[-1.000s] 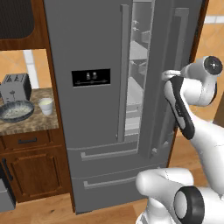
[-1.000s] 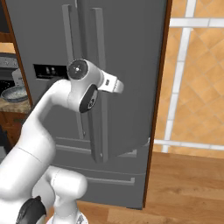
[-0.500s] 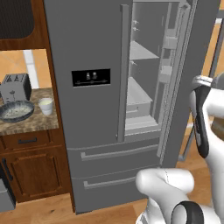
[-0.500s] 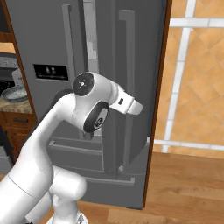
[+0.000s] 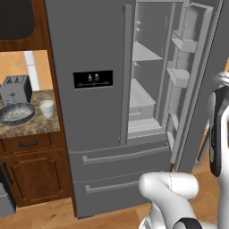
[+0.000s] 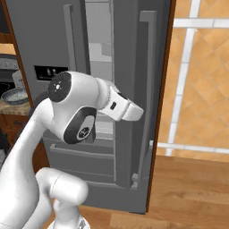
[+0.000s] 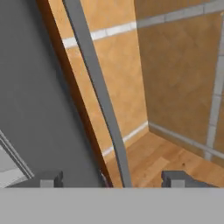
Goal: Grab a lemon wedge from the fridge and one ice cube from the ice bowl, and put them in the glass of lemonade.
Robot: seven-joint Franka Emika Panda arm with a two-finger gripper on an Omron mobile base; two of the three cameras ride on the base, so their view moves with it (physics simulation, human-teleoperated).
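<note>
The fridge stands with its right door swung open, showing bare shelves. The arm rises at the right of the left base view, its forearm upright beside the open door; in the right base view its wrist reaches toward that door. In the hand view the gripper has its fingertips spread wide, holding nothing, the door's handle running between them. The ice bowl and the glass of lemonade sit side by side on the counter, before a toaster.

The speckled counter at far left carries the toaster, ice bowl and glass of lemonade (just beside the bowl).
</note>
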